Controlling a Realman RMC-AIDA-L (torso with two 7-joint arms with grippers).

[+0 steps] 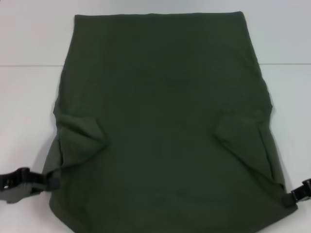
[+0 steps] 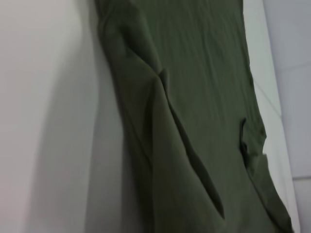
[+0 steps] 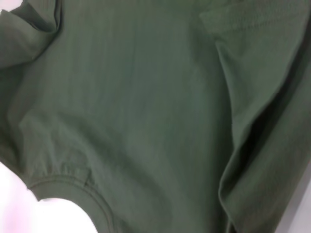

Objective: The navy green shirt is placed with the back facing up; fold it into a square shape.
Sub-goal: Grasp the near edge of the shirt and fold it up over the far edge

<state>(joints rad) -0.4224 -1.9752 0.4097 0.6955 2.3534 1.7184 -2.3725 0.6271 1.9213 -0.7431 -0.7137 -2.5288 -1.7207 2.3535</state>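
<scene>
The navy green shirt [image 1: 160, 111] lies spread on the white table [image 1: 29, 97], plain side up, hem at the far end. Both short sleeves are folded inward, the left sleeve [image 1: 80, 138] and the right sleeve [image 1: 243, 136]. My left gripper [image 1: 52, 182] sits at the shirt's near left edge, shut on the fabric there. At the near right corner my right gripper [image 1: 291, 196] pinches the cloth, which is drawn toward it. The left wrist view shows the shirt [image 2: 194, 97] with a long fold. In the right wrist view the shirt [image 3: 146, 97] fills the picture, its ribbed collar [image 3: 73, 187] showing.
White table surface [image 2: 43, 121] surrounds the shirt on the left, right and far sides. A faint seam line [image 1: 24, 65] crosses the table at the back. No other objects are in view.
</scene>
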